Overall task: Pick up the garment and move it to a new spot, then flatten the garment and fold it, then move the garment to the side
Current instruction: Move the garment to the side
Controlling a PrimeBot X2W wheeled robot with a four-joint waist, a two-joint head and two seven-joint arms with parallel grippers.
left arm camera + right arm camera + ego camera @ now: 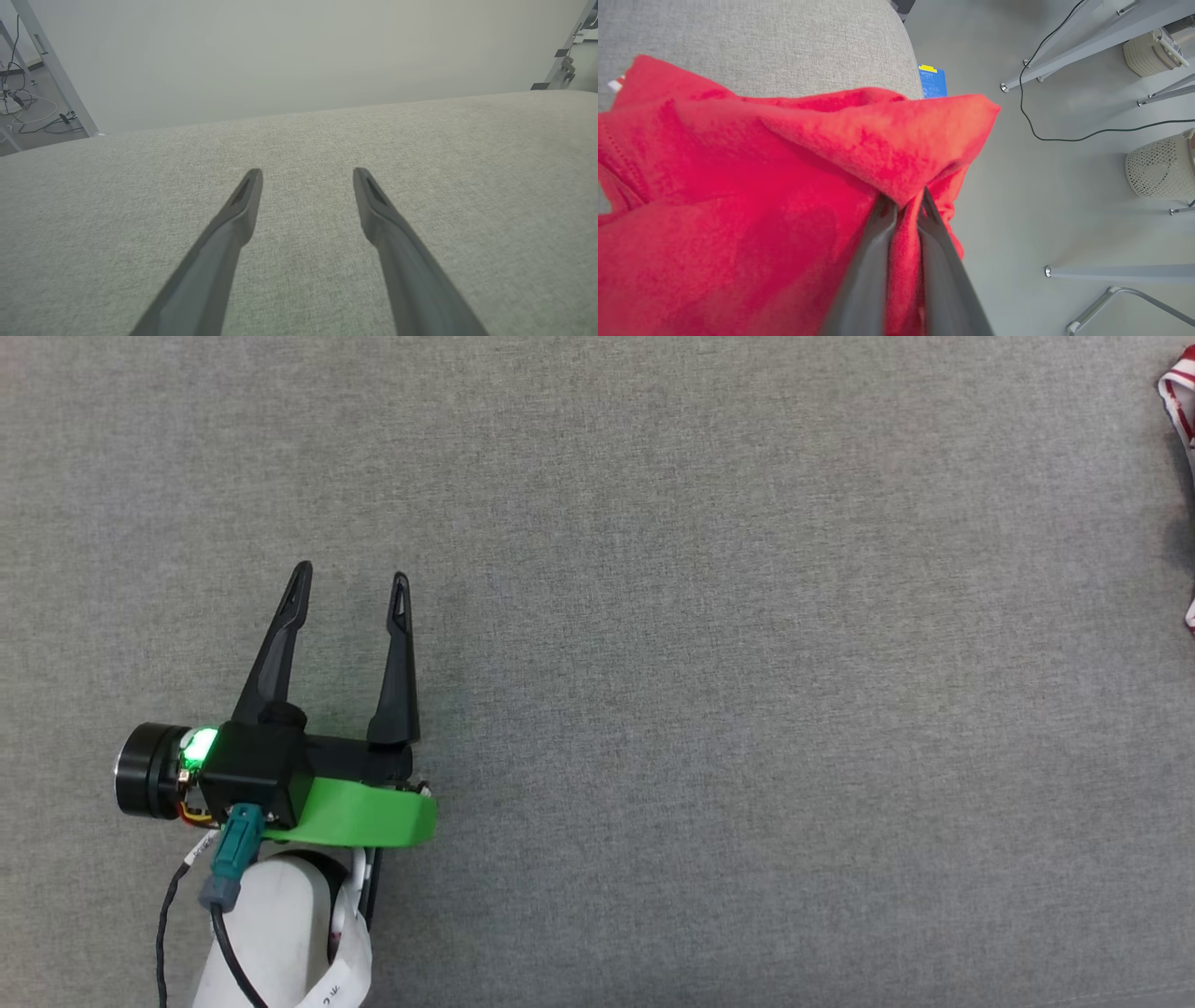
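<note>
The red garment (761, 186) bunches across the right wrist view, and my right gripper (903, 198) is shut on a fold of it near the grey surface's edge. A strip of its red-white striped trim (1178, 397) peeks in at the far right of the head view. My left gripper (351, 575) hovers over the grey fabric surface at the lower left, fingers apart and nothing between them. The left wrist view shows the left gripper (307, 173) open above bare grey fabric.
The grey fabric surface (709, 644) spreads across the head view. Beyond its edge in the right wrist view lie floor, a blue box (932, 81), metal frame legs (1069, 60), a black cable (1064, 133) and perforated baskets (1160, 163).
</note>
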